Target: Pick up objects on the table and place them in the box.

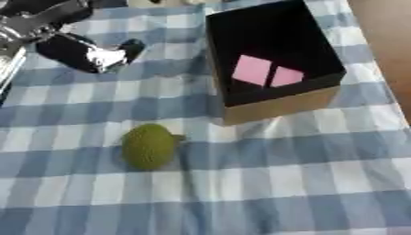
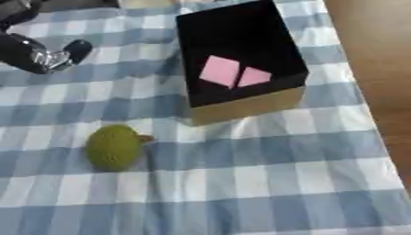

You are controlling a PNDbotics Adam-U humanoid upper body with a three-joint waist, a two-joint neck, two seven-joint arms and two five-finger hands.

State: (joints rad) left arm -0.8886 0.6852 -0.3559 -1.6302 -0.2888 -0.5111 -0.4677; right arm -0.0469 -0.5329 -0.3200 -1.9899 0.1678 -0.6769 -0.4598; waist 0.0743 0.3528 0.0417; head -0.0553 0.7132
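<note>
A green, bumpy, oval fruit [image 1: 148, 147] with a short brown stem lies on the checked cloth, near the front left of the box. The cardboard box [image 1: 281, 108] has a black inside and stands open at the upper middle. Two pink square pieces [image 1: 253, 69] [image 1: 286, 76] lie side by side on its floor. My left hand [image 1: 84, 53], black and silver, hovers at the upper left, well behind the fruit and left of the box. It is open and holds nothing, with its thumb pointing toward the box. My right hand shows in neither view.
A blue and white checked cloth [image 1: 305, 183] covers the table. A bare brown wooden surface [image 2: 377, 69] runs along the right edge. The left hand's black and silver fingers cross the upper left corner.
</note>
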